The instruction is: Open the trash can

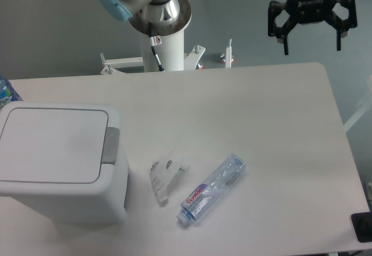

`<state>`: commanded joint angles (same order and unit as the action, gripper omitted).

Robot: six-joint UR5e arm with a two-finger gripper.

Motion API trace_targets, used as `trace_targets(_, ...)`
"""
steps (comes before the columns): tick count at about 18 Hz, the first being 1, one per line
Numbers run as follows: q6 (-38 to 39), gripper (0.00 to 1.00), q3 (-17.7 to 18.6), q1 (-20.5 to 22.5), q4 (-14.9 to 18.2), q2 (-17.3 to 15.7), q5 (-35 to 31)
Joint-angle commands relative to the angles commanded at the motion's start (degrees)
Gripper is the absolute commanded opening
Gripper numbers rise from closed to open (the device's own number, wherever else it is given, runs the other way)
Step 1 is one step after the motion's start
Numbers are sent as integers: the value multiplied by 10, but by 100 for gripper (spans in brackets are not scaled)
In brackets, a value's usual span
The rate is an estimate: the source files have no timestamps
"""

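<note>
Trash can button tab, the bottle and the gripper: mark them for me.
Trash can button tab (111,146), fixed camera, middle of the grey tab.
Bottle (212,188), fixed camera, mid-body near the label.
Gripper (311,49), fixed camera, between the spread fingertips.

Robot lab: pedestal-mounted arm (152,7), table (267,122)
</note>
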<state>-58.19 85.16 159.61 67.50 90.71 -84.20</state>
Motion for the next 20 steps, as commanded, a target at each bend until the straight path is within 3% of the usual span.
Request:
trace_targets(3,54,100,4,-8,-3,-1,3)
trace_targets(8,222,100,2,-38,-19,8,49)
trace_targets(13,377,100,-1,-111,-38,28,51)
trace_targets(18,446,100,-2,-179,-53,54,53)
trace_targets(20,474,100,-3,-195,-53,58,86)
